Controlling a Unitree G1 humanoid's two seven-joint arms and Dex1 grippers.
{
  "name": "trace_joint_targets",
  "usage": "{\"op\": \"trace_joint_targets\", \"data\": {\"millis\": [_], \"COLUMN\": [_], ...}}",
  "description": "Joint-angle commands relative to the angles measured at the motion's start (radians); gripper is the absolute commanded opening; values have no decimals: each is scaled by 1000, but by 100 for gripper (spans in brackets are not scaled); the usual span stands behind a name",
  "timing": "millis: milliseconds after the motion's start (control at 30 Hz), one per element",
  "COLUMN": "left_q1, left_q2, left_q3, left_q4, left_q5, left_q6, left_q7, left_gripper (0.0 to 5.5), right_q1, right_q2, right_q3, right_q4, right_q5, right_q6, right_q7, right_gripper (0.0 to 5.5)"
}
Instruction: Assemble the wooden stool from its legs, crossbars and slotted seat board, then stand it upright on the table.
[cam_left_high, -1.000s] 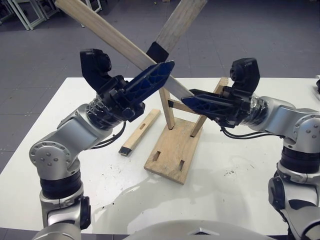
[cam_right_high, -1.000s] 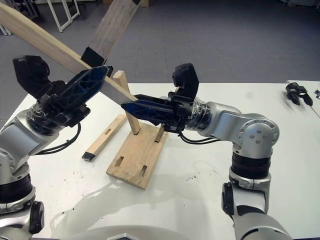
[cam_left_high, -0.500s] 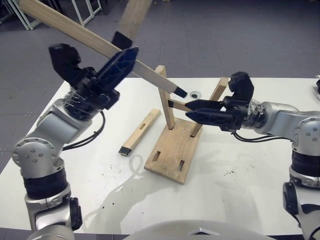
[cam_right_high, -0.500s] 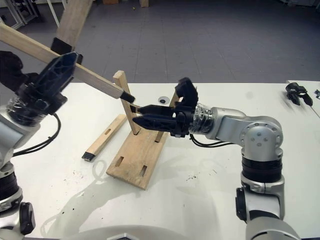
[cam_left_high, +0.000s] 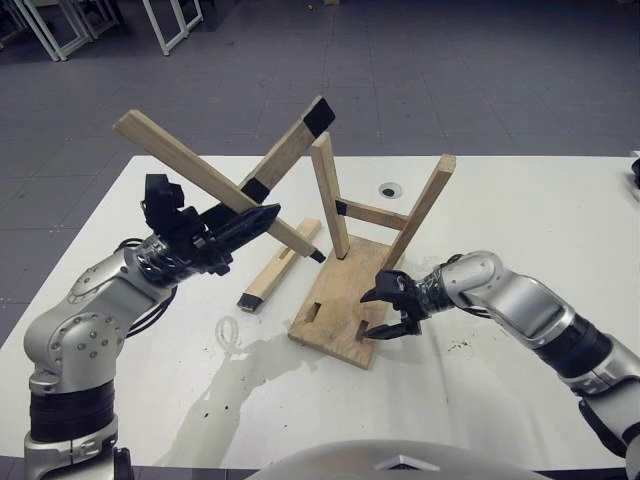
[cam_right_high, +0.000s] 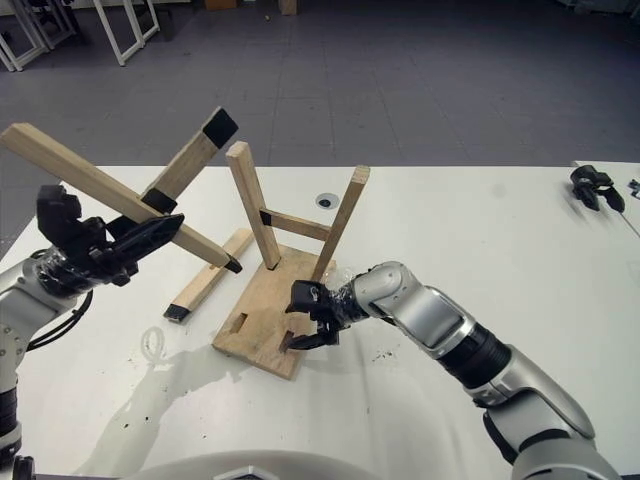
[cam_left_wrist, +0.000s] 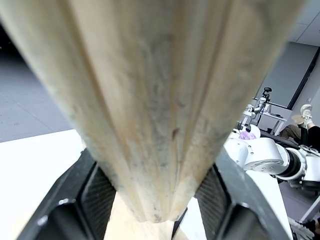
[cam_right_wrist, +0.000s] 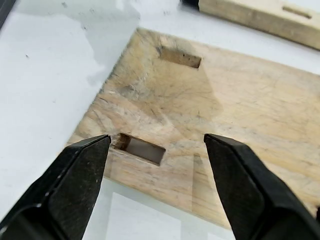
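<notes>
Lowered since a second ago, right pincer (cam_left_high: 372, 315) gapes over the seat board's (cam_left_high: 335, 290) empty slots (cam_left_high: 313, 312) on the surface; left pincer (cam_left_high: 262, 218), clamped on a leg with a crossbar attached, must next seat it.

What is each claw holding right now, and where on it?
Left claw grips the wooden leg around its middle; right claw is open over the seat board, holding nothing.

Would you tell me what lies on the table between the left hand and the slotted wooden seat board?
A loose pale wooden bar with a slot and black end lies flat there, between left hand and seat board, in both eye views.
</notes>
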Motion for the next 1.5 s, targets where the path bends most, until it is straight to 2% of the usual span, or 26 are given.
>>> {"op": "trace_joint_targets", "data": {"millis": [33, 133, 233, 400, 633, 867, 1067, 1233, 1500], "left_q1": [44, 61, 62, 33, -130, -185, -192, -171, -213], "left_q2": [40, 59, 59, 22, -54, -86, -108, -138, -93], "left_q3": [-32, -71, -124, -211, -340, -408, -436, -449, -489], "left_q4": [-34, -47, -59, -37, 126, 249, 325, 335, 453], "left_q5": [78, 145, 204, 291, 445, 509, 552, 573, 656], "left_q6": [-8, -24, -44, -107, -257, -318, -357, -387, -443], "left_q7": [-67, -120, -169, -216, -315, -413, -452, -450, -522], "left_gripper": [204, 204, 204, 204, 204, 204, 204, 204, 204], "right_q1": [-1, -4, -14, -34, -56, -63, 16, 91, 162], "right_q2": [-18, -58, -91, -126, -146, -127, -187, -245, -254], "right_q3": [78, 114, 94, 29, -43, -156, -227, -263, -301], "right_q4": [9, 10, 14, 81, 190, 145, 55, 77, 102], "right_q5": [-187, -336, -429, -508, -571, -536, -513, -530, -549], "right_q6": [-110, -253, -383, -613, -890, -865, -812, -805, -782], "right_q7": [-11, 1, 8, 6, 6, 30, 87, 111, 91], "right_gripper": [345, 345, 345, 345, 345, 345, 345, 345, 345]}}
